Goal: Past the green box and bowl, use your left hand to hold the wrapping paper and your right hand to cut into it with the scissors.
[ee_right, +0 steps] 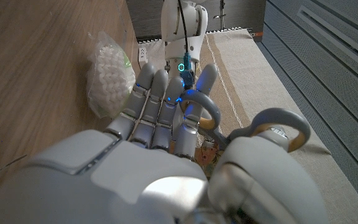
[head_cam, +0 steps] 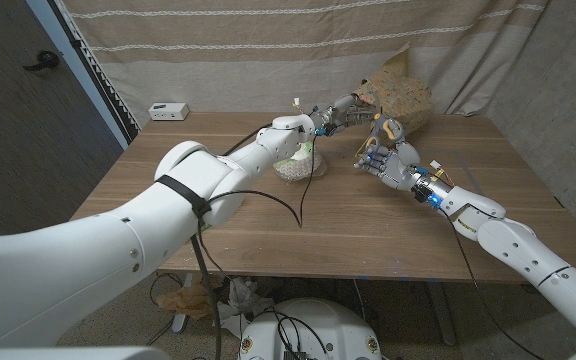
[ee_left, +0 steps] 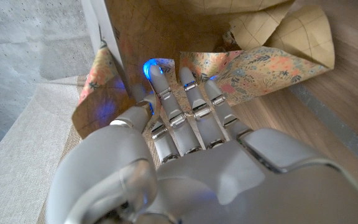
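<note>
Wrapping paper [head_cam: 400, 98] sits at the far side of the table [head_cam: 268, 225], crumpled and flowery, past the bowl [head_cam: 296, 166]; the left hand [head_cam: 340, 110] is right at its near edge. In the left wrist view its fingers [ee_left: 188, 102] reach onto a flap of the paper [ee_left: 253, 65] with the thumb close beside them; it looks like a pinch, but I cannot tell for sure if the paper is gripped.

The right hand [head_cam: 386, 155] holds the scissors [head_cam: 388, 128]; in the right wrist view its fingers go through the grey handle loops [ee_right: 253, 127], and it is part open. I cannot see if the blades are apart or together.

The paper lies just past both hands, away from the robot; the left hand is nearer, touching it, and the right hand hangs a little back and to the right. My guess is the scissors must go forward toward the flap beside the left fingers; they should keep off those fingers.
</note>
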`<action>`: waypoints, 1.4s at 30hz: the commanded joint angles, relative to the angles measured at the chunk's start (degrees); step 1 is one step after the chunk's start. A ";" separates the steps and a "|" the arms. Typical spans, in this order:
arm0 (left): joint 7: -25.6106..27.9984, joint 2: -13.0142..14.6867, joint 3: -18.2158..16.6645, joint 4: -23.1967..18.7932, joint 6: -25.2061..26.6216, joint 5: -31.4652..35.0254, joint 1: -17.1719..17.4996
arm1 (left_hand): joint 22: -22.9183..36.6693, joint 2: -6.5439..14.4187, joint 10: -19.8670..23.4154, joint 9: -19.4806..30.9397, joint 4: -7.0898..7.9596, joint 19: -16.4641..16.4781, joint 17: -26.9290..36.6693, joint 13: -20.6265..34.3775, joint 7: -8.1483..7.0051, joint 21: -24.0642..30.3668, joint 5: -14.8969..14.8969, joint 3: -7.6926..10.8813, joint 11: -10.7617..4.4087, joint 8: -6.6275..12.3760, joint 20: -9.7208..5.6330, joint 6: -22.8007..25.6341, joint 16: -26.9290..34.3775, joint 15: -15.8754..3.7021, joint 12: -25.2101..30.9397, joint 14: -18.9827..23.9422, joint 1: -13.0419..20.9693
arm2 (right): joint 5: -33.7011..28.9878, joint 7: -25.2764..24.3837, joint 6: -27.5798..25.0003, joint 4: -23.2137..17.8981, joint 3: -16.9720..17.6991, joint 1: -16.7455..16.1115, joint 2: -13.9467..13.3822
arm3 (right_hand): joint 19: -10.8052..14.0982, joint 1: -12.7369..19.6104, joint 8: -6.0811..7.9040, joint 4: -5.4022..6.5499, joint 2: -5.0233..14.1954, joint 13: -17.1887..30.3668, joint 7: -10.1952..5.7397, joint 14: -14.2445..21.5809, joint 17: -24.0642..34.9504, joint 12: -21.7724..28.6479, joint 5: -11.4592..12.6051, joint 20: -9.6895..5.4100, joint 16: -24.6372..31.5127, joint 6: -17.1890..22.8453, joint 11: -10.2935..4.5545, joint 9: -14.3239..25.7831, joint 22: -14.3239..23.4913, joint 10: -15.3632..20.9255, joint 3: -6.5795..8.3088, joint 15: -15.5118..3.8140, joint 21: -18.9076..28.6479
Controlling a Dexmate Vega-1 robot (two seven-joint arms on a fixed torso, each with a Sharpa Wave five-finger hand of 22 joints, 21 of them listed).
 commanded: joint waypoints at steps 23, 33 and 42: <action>-7.79 1.51 1.57 0.00 -3.10 -0.68 1.30 | 0.16 0.39 1.77 -0.79 -1.39 -0.77 0.23 0.84 1.21 1.89 -0.40 -0.21 -0.01 0.95 -7.65 3.09 0.60 -8.11 1.44 1.44 2.02 | -0.19 0.14 0.45 0.54 0.66 0.05 0.01 | 0.27 0.05 -0.91 -0.48 0.47 -0.26 3.63 -0.03 -0.43 0.43 -0.27 0.20 0.75 -0.62 0.28 -0.08 0.14 0.00 -0.12 -1.41 0.04; -6.97 1.49 1.56 0.00 -2.53 -0.76 1.28 | 0.12 0.31 2.16 -1.12 -1.73 -0.74 0.28 0.92 1.52 2.26 -0.57 -0.05 0.00 1.10 -7.57 3.74 0.72 -8.09 1.70 2.25 2.41 | -0.10 0.52 0.54 0.66 0.99 0.04 -0.17 | 0.28 0.19 -1.16 -0.60 0.56 -0.37 3.61 -0.13 -0.51 0.51 -0.29 0.15 0.86 -0.56 0.26 -0.11 0.13 -0.05 -0.04 -1.46 0.02; -6.09 1.43 1.92 0.00 -2.32 -0.52 1.05 | 0.05 0.12 2.42 -1.59 -1.93 -0.82 0.27 0.84 1.59 2.59 -0.74 0.07 0.01 1.01 -7.43 4.00 0.60 -8.09 1.84 2.76 2.63 | -0.12 1.27 0.55 0.87 0.85 0.44 -0.07 | 0.30 0.40 -1.25 -0.76 0.63 -0.44 3.56 -0.03 -0.61 0.63 -0.30 0.25 1.06 -0.47 0.28 0.11 0.13 -0.09 0.04 -1.40 0.00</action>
